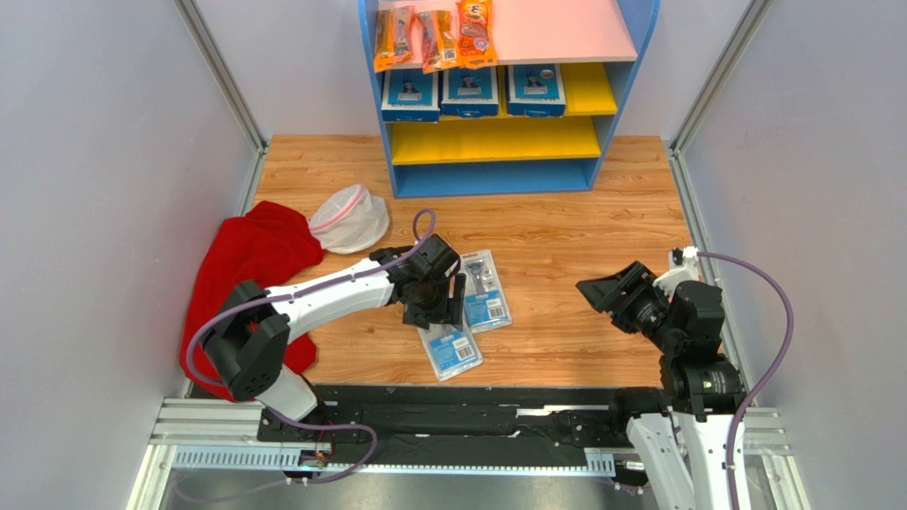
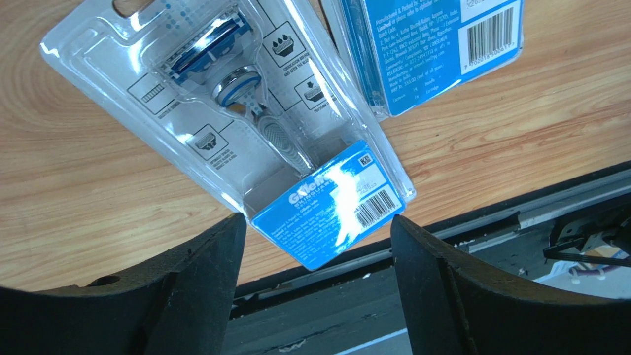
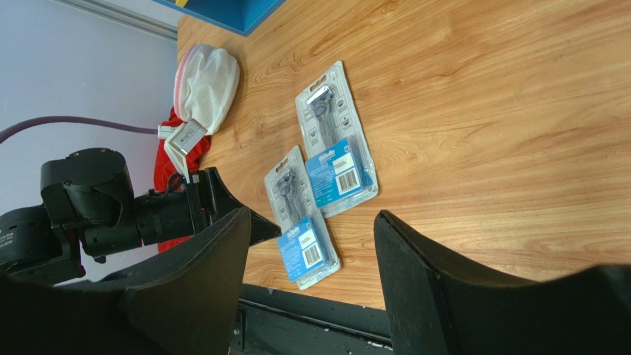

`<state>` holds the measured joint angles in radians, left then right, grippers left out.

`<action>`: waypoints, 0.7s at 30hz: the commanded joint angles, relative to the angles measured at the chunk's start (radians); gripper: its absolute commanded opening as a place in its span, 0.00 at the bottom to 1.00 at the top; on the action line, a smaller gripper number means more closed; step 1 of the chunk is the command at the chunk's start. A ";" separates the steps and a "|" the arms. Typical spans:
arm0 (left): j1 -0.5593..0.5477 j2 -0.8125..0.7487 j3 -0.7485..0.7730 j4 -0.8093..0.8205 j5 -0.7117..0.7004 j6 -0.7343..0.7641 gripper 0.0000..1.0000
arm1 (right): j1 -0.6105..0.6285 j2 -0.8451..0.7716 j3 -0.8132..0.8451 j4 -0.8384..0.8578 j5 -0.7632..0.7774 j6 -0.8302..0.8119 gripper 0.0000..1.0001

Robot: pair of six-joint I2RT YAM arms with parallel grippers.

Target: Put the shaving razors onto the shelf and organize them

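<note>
Three blue boxes [image 1: 470, 90] stand in a row on the upper yellow board of the blue-framed shelf [image 1: 617, 101]. Two razor packs lie face down on the wooden table, one nearer the arms [image 1: 455, 351] [image 2: 244, 111] [image 3: 302, 225] and one just beyond it [image 1: 488, 290] [image 2: 437, 44] [image 3: 335, 140]. My left gripper [image 1: 434, 316] [image 2: 317, 222] hangs open right over the nearer pack; the pack's blue end shows between the fingertips, with a gap on each side. My right gripper [image 1: 602, 292] [image 3: 311, 214] is open and holds nothing, off to the right of both packs.
Orange snack packets [image 1: 431, 37] lie on the shelf's pink top board. A red cloth [image 1: 250, 255] and a white mesh bag [image 1: 349, 218] sit at the table's left. The lower yellow shelf [image 1: 490, 138] holds nothing. A black rail [image 1: 479, 409] runs along the near table edge.
</note>
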<state>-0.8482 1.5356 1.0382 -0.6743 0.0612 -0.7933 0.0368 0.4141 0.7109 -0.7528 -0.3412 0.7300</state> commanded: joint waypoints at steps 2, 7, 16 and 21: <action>0.003 0.064 0.056 0.025 0.032 -0.009 0.78 | 0.003 -0.063 -0.016 -0.059 0.004 -0.018 0.66; 0.009 0.142 0.071 0.039 0.006 -0.011 0.73 | 0.003 -0.095 -0.045 -0.068 -0.019 0.000 0.66; 0.081 0.204 0.075 0.081 0.037 -0.026 0.70 | 0.003 -0.120 -0.083 -0.066 -0.061 0.006 0.65; 0.093 0.176 0.074 0.082 0.023 -0.021 0.69 | 0.003 -0.133 -0.105 -0.068 -0.067 0.006 0.65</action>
<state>-0.7673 1.7378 1.0874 -0.6170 0.1055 -0.8055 0.0368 0.3008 0.6163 -0.8268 -0.3828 0.7326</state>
